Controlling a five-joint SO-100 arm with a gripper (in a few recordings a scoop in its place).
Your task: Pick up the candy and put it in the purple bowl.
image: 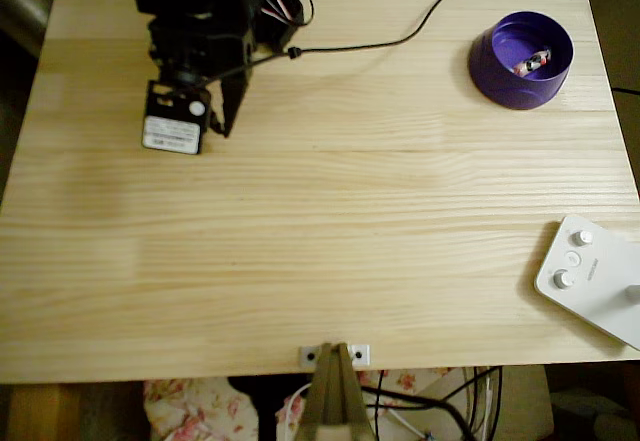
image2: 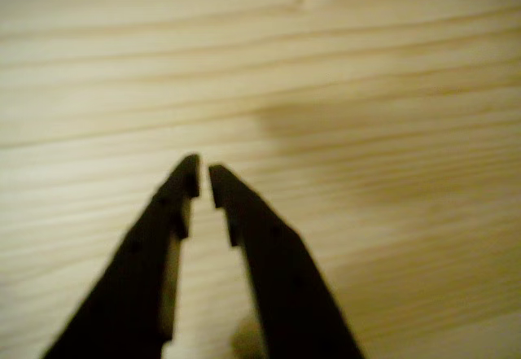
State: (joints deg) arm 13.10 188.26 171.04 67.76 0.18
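The gripper [image2: 203,176] is almost closed, with only a thin gap between its black fingertips, and it holds nothing above the bare wooden table [image: 320,241]. Far from it, the candy [image: 532,61] lies inside the purple bowl [image: 495,66].

1 candy [image: 533,62], 1 purple bowl [image: 497,76], 1 white device [image: 596,277], 1 gripper [image2: 203,181].
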